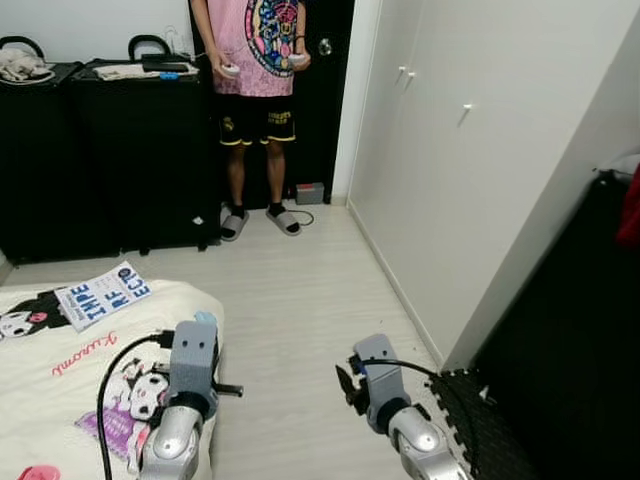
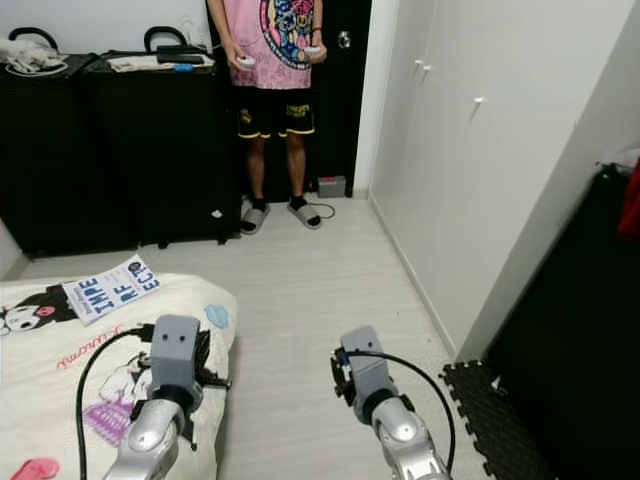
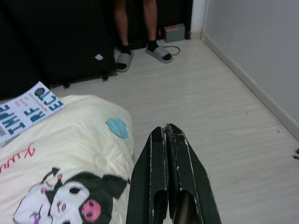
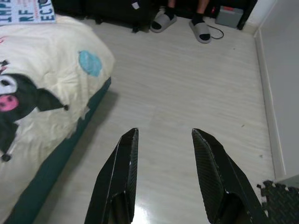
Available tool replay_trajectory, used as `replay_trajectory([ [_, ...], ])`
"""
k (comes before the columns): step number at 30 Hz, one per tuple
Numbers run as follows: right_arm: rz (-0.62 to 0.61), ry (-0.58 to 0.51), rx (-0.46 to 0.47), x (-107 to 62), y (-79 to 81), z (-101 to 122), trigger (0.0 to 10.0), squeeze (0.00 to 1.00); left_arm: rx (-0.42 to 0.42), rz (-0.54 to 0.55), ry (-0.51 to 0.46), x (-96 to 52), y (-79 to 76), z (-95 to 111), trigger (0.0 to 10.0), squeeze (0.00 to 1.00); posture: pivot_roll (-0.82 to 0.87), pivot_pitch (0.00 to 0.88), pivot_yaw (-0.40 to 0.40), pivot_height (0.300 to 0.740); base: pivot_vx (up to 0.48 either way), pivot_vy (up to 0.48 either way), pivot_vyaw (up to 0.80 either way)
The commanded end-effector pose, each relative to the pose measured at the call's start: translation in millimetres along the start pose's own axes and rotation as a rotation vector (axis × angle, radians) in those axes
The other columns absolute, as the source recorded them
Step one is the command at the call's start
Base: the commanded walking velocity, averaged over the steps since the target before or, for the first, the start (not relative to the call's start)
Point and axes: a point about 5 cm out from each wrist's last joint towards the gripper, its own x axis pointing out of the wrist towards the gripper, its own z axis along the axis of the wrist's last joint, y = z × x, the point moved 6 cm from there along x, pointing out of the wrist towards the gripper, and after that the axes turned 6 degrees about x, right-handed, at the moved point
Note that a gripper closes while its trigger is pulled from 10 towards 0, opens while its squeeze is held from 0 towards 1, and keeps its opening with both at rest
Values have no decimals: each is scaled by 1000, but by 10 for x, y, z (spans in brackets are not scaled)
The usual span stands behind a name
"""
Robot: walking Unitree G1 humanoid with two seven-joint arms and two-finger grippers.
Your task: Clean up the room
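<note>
1. My left gripper (image 3: 167,132) has its two black fingers (image 3: 156,154) pressed together with nothing between them. It hangs over the corner of the bed (image 1: 40,400), pointing across the bedspread edge toward the floor (image 1: 300,300).
2. My right gripper (image 4: 164,135) has its fingers (image 4: 122,163) spread well apart and empty. It hovers above bare floor beside the bed, with the bed's dark teal side just off to its left.
3. In the head views both silver arms reach forward low in the picture: the left one over the bedspread, with a black cable looping from its wrist, and the right one over the floor near a black foam mat (image 1: 480,420).
4. The bedspread is cream with a black-and-white cartoon figure (image 3: 70,196) printed on it and a small light-blue patch (image 3: 117,127) near the corner.
5. A booklet (image 1: 103,294) with large blue letters lies flat on the bed's far part, well ahead of the left gripper. A pink item (image 1: 38,472) shows at the near edge of the bed; I cannot tell what it is.
6. Farther off, a person (image 1: 256,60) in a pink shirt, black shorts and grey slippers stands by a dark door, holding a controller in each hand.
7. Black cabinets (image 1: 130,150) line the far wall at left, with things lying on top. White wardrobe doors (image 1: 460,150) run along the right.
</note>
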Motion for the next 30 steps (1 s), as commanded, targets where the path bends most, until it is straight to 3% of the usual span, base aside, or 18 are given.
replay_trajectory([
  [1,-6,17,1,-15,-24,-43,10000,0,-12,-4,9,-12,-26,-17,10000,0,-16,0,-55,740,330,0,0],
  [30,10,16,9,-12,18,-40,10000,0,-10,-5,5,-23,-21,-15,10000,0,-11,0,-58,740,328,0,0],
])
